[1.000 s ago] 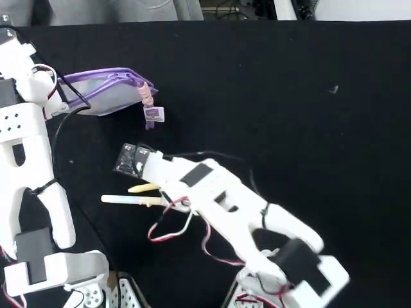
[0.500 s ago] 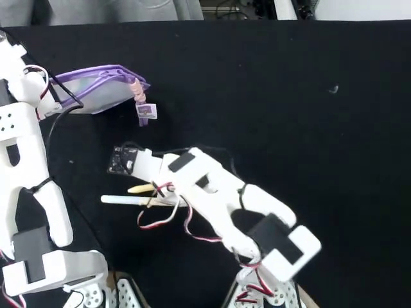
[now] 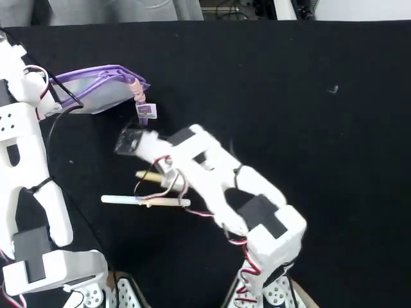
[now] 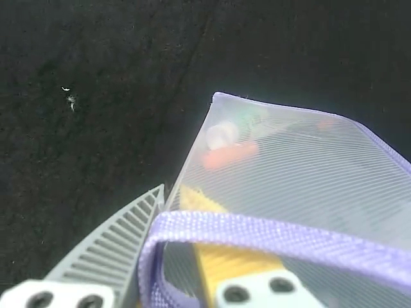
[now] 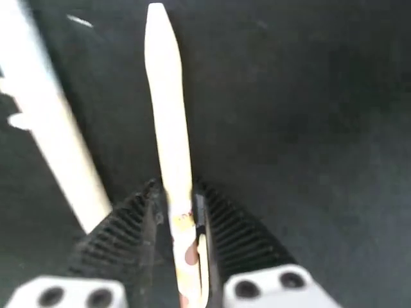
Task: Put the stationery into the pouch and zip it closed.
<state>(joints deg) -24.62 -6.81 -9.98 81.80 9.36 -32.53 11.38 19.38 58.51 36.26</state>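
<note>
A clear pouch (image 3: 96, 90) with purple trim is held up at the far left of the black table; my left gripper (image 4: 186, 212) is shut on its edge, one finger outside and one inside. Through its wall (image 4: 295, 173) I see an orange item and a pale round one. A pink zipper pull with a tag (image 3: 146, 110) hangs from its right end. My right gripper (image 5: 180, 199) is shut on a cream pen (image 5: 168, 109), which sticks out to the left (image 3: 149, 175) in the high view. A longer white pen (image 3: 138, 201) lies on the table just in front of it.
The black cloth (image 3: 308, 96) covers the whole table, with wide free room to the right and back. The left arm's white body (image 3: 29, 167) runs along the left edge. Red and black wires (image 3: 170, 186) hang off the right arm.
The right arm has swung and shut its gripper on the cream pen, shifting it slightly away from the white pen, toward the pouch. The pouch shifted slightly left early on, then stayed.
</note>
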